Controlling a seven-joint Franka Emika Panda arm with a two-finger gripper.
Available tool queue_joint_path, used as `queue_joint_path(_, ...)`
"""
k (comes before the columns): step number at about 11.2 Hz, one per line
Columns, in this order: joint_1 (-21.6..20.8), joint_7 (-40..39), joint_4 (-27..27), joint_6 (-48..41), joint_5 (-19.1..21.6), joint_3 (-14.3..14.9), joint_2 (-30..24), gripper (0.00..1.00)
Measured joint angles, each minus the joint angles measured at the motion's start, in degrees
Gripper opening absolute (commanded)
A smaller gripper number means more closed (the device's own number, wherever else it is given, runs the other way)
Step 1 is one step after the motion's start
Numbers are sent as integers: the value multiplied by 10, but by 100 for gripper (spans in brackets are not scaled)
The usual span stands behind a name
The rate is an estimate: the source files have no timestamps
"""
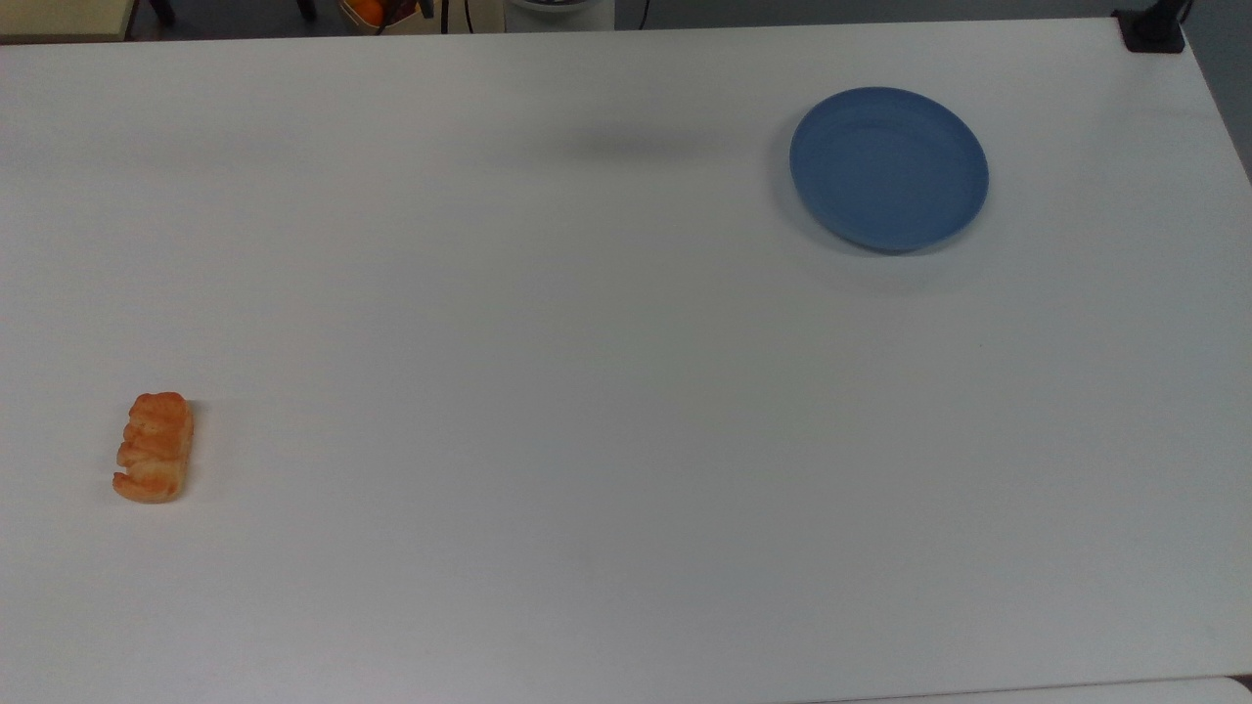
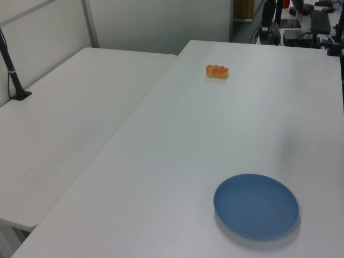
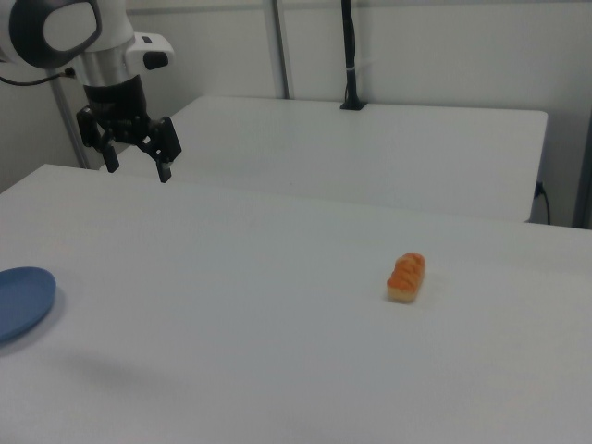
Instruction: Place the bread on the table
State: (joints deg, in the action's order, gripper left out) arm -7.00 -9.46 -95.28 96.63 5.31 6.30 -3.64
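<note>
**Bread down on the white table, far from the plate**

Lay flat on the table (image 1: 587, 391): the bread (image 1: 154, 448), near the top view's left edge and toward its lower half. Ran lengthwise up and down the top view, ends pointing to the top view's top and bottom, ridged crust lumps stacked along that axis. Ran left to right in the left view (image 2: 217, 71), close to the table's far left edge there. Sat right of centre in the right view (image 3: 406, 277), long axis pointing away from the camera and slightly rightward. Touched nothing but the tabletop.

Rested well apart from the bread: a round blue plate (image 1: 888, 168), in the top view's upper right, bare inside. Appeared in the left view's near right (image 2: 256, 206) and cut off at the right view's left edge (image 3: 23, 300). Lay between bread and plate: bare white surface.

Hung high above the table in the right view's upper left: the gripper (image 3: 135, 155), black fingers spread apart and holding nothing, far from the bread and nearer the plate's side. Stood beyond it: a second white table (image 3: 370, 148) with a black post (image 3: 349, 55).
</note>
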Motion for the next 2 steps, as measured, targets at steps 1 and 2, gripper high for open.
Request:
queue_joint_path(1, 0, 0, 0, 0, 1, 0, 0, 100)
queue_joint_path(2, 0, 0, 0, 0, 1, 0, 0, 100)
